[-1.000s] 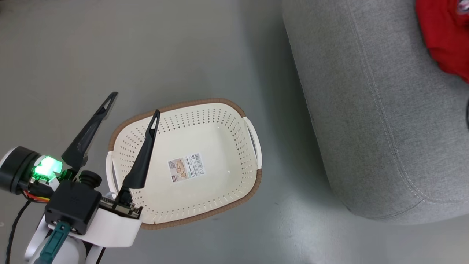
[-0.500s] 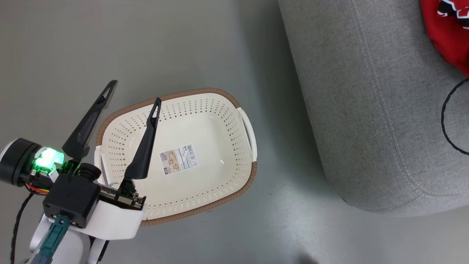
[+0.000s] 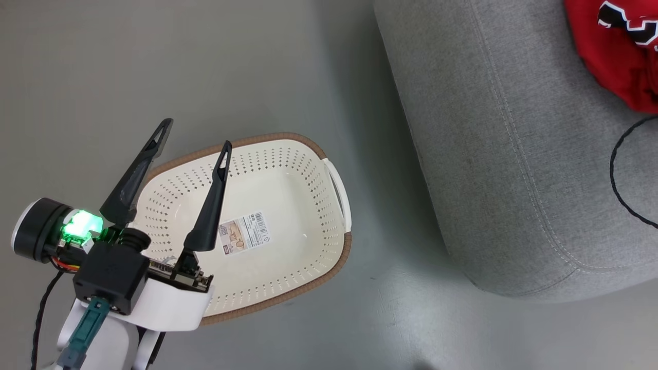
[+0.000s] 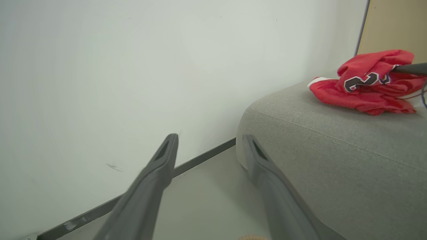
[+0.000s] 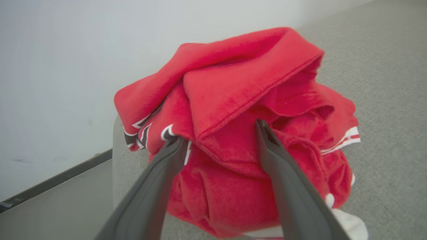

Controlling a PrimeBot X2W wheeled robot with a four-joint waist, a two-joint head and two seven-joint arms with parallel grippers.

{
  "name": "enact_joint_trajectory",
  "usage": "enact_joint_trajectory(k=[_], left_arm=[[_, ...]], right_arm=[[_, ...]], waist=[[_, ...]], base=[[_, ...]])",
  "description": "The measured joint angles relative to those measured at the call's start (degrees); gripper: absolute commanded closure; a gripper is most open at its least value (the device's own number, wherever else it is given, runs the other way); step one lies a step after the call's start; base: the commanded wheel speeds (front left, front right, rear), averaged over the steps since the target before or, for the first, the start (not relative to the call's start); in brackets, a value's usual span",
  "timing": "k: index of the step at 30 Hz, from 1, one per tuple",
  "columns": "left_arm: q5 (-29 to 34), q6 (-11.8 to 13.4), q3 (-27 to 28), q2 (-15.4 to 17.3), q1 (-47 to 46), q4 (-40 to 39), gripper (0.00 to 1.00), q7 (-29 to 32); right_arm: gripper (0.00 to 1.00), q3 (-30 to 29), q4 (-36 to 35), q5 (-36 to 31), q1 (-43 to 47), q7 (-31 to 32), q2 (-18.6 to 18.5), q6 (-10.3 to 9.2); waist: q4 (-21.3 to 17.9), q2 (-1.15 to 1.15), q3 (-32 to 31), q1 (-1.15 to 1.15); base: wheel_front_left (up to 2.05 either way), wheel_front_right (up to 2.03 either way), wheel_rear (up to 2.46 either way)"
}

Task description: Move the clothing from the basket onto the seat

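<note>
Since right gripper (image 5: 219,131) is wide open astride the clothing (image 5: 240,83) near the edge of the seat (image 5: 383,66), a fold could snag on retreat; left gripper (image 3: 196,134) open, empty.

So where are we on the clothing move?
Done: the basket holds just its paper label, and the red clothing lies piled on the seat. In hand: nothing; the right end effector stands open around the pile, the left end effector open by the basket. Left: probably withdrawing the right one.
</note>
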Motion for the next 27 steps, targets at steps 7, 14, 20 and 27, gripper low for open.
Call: enact_joint_trajectory(k=[7, 14, 20, 27], left_arm=[[-0.1, 0.3, -0.1, -0.4, 0.0, 1.5, 0.0, -0.6], [-0.6, 0.7, 0.2, -1.1, 0.0, 2.9, 0.0, -1.1], [-1.6, 1.2, 0.8, -2.1, 0.1, 4.4, 0.0, -1.6], [-3.0, 2.3, 2.1, -3.3, 0.4, 6.2, 0.0, -2.0]], right_arm=[[0.0, 1.4, -2.3, 1.9, 3.8, 0.0, -0.9, 0.0], [0.0, 3.0, -5.8, 2.3, 7.0, -0.6, -1.1, -0.01], [0.0, 4.7, -9.0, 3.9, 9.9, -1.2, -1.6, -0.01], [0.0, 6.3, -13.0, 4.3, 11.9, -2.1, -1.7, -0.01]], waist=[[-0.6, 0.0, -1.3, 0.0], [-1.1, 0.0, -2.6, 0.0], [-1.5, 0.0, -4.0, 0.0], [-1.4, 0.0, -5.6, 0.0]], base=[[0.0, 0.0, 0.0], [0.0, 0.0, 0.0], [0.0, 0.0, 0.0], [0.0, 0.0, 0.0]])
